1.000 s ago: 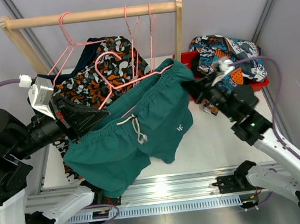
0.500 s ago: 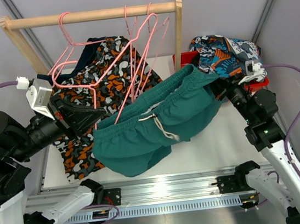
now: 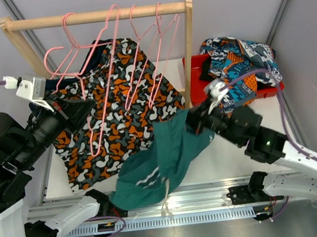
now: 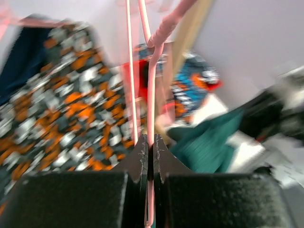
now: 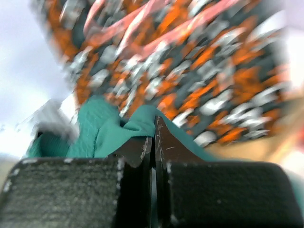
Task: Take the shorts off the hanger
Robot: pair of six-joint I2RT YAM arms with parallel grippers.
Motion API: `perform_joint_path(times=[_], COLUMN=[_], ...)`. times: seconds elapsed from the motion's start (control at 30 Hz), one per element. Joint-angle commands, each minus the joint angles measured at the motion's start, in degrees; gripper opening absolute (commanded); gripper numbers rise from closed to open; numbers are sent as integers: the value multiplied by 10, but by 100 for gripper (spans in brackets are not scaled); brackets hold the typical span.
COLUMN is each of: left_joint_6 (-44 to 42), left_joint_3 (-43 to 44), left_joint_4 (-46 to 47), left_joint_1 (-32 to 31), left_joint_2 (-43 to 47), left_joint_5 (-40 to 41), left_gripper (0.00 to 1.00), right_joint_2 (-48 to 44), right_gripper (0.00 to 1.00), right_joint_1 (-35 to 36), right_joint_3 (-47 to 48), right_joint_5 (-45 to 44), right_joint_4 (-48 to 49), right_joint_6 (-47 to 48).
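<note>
The teal green shorts [image 3: 164, 158] hang off my right gripper [image 3: 192, 118], which is shut on their waistband, and droop over the table's front edge; they also show in the right wrist view [image 5: 104, 130] and the left wrist view [image 4: 209, 145]. My left gripper [image 3: 81, 105] is shut on a pink wire hanger [image 4: 153, 95] that leans up against the wooden rail [image 3: 92, 16]. The camouflage shorts [image 3: 116, 106] hang on the rack, with navy fabric [image 3: 93, 54] behind them. The cartoon-print shorts [image 3: 238, 55] lie in the red bin [image 3: 199, 69] at the right.
Several pink hangers [image 3: 139, 57] dangle from the rail, swinging. The rack's wooden right post [image 3: 191, 44] stands between the camouflage shorts and the red bin. A metal rail [image 3: 175, 201] runs along the near table edge.
The teal shorts have come off the hanger; my right gripper pulled them down and toward the front centre. My left gripper swung the freed hanger up and left toward the rail.
</note>
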State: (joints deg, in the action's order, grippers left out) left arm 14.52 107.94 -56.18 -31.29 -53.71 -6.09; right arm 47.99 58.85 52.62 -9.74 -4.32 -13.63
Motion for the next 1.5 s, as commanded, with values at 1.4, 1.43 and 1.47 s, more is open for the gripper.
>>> perform_joint_path(times=[1.4,1.43,1.47], left_joint_6=[-56,-56,-56], left_joint_3=[28,38,72], left_joint_4=[78,81,85], left_joint_1=[-16,-16,-16], left_joint_2=[-195,-209,-240], left_joint_5=[165,163,159], left_gripper=[0,0,0], right_joint_2=[-136,-162,-213], right_gripper=[100,99,99], right_joint_1=[-573,-573,-572], right_joint_3=[-173,-183,-193], right_joint_5=[177,186,189], right_joint_4=[-29,-43,-59], right_joint_6=[-138,-141,-147])
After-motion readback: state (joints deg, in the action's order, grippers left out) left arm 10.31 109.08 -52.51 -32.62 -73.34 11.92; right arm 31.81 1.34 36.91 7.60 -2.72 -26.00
